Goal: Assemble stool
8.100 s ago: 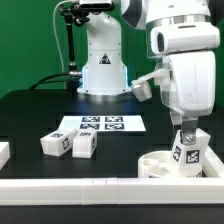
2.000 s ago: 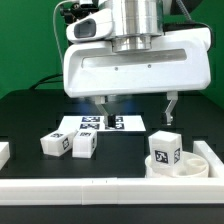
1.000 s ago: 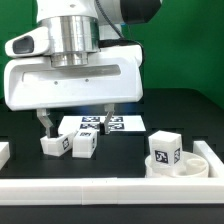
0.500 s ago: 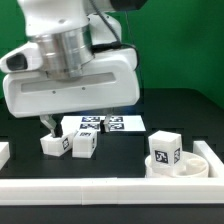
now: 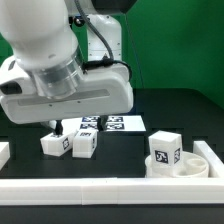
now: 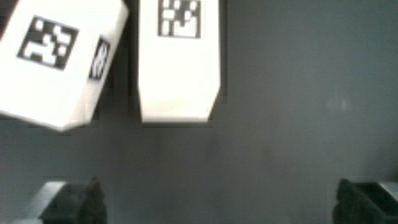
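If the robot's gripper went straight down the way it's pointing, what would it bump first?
Probably the black table: the wrist view shows nothing between the fingers of the open gripper, and the white legs sit just past them. Depth is unclear, so a finger might clip a leg.

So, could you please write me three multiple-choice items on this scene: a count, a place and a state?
1. How many white oblong plastic legs lie side by side on the black table near the two-finger gripper? A) one B) two C) four
2. Where does the third leg stand? A) in the low round rimmed white seat B) in the gripper C) flat on the table
3. The gripper is: A) shut on a leg B) open and empty C) shut on the seat
1 B: two lie together. 2 A: it rises upright from the seat. 3 B: its fingers stand wide apart, nothing between.
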Tool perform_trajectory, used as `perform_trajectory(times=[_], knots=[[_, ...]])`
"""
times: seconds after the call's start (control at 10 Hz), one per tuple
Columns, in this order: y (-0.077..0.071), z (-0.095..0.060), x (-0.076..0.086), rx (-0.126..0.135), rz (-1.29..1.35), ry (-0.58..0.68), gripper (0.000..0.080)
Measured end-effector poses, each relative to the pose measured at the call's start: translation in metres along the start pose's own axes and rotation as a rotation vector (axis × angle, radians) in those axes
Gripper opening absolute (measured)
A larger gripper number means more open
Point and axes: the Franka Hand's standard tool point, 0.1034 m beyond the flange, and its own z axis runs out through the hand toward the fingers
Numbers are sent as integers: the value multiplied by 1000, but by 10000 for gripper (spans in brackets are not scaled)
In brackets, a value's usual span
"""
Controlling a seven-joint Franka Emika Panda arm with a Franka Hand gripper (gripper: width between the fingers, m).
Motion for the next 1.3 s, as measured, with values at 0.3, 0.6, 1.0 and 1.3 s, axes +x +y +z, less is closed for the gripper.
perform_trajectory(times=[0.3, 0.6, 1.0, 1.3], knots=[[5, 8, 6, -47, 103, 13, 648], [9, 20, 3, -63, 182, -14, 648], [11, 30, -4, -57, 150, -89, 648], [14, 39, -9, -47, 145, -299, 648]])
